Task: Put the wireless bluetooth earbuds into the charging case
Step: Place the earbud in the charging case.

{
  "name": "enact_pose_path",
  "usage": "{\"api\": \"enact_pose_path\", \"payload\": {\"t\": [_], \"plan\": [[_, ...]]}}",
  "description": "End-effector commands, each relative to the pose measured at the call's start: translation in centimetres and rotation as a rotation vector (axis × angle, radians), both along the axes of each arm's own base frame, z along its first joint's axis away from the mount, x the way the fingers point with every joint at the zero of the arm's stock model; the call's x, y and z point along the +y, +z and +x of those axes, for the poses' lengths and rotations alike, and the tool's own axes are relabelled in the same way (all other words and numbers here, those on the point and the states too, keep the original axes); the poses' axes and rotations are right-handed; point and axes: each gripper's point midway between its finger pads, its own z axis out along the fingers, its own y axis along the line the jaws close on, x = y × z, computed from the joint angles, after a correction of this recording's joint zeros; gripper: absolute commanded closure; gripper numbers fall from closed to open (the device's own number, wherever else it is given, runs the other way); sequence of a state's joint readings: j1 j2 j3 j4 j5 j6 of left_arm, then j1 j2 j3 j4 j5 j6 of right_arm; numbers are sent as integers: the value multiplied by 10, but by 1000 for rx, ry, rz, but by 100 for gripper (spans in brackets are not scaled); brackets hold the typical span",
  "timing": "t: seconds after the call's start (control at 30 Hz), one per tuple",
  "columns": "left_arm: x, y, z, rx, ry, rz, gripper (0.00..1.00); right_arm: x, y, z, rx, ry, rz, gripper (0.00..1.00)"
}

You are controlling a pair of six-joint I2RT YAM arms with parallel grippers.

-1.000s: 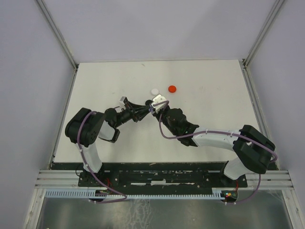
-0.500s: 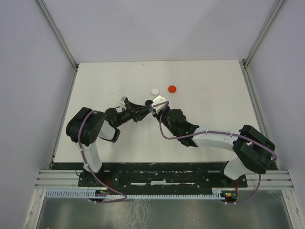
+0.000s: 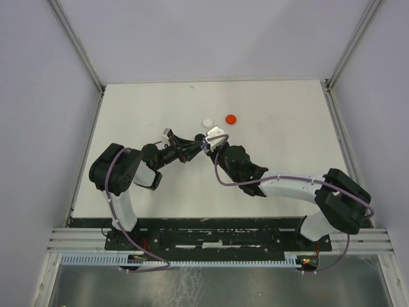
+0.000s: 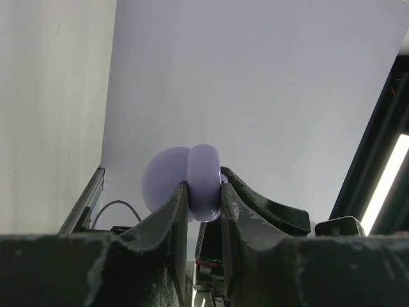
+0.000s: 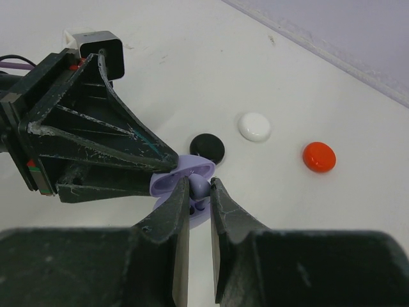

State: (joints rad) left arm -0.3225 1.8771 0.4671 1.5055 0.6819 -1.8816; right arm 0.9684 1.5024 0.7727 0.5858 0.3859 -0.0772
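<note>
**Right pincer nips a lavender bud at the mouth of the case**

Right gripper [image 5: 200, 194] first: two scuffed black fingers, drawn almost together, pinching a tiny rounded lavender earbud [image 5: 200, 185] at their very tips. Right beneath it sits the lavender charging case [image 5: 182, 174], smooth and glossy, with two rounded halves spread like a clamshell. The bud is at its open mouth; whether it is seated, I cannot tell.

In from the left comes the left gripper [image 5: 167, 167], a tapering wedge of scratched black plastic, clamped on that case. From its own wrist camera the fingers [image 4: 176, 214] squeeze the pale domed shell from both sides.

From above, the two arms meet tip to tip near the middle of the matte white table [image 3: 287, 128].

Just beyond the case lies a black disc [image 5: 208, 147], shiny and coin-round. Farther right is a white disc [image 5: 254, 126], then a red disc [image 5: 319, 157]. All three are low glossy domes, set apart from one another.
</note>
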Motion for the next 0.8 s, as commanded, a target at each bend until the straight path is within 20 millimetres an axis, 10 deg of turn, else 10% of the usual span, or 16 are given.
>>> {"api": "enact_pose_path", "payload": {"t": [0.0, 0.77], "plan": [[2, 36, 7, -121, 29, -73, 97, 6, 23, -2, 14, 0, 73, 86], [1, 33, 8, -134, 31, -46, 97, 10, 31, -1, 53, -19, 121, 78]]}}
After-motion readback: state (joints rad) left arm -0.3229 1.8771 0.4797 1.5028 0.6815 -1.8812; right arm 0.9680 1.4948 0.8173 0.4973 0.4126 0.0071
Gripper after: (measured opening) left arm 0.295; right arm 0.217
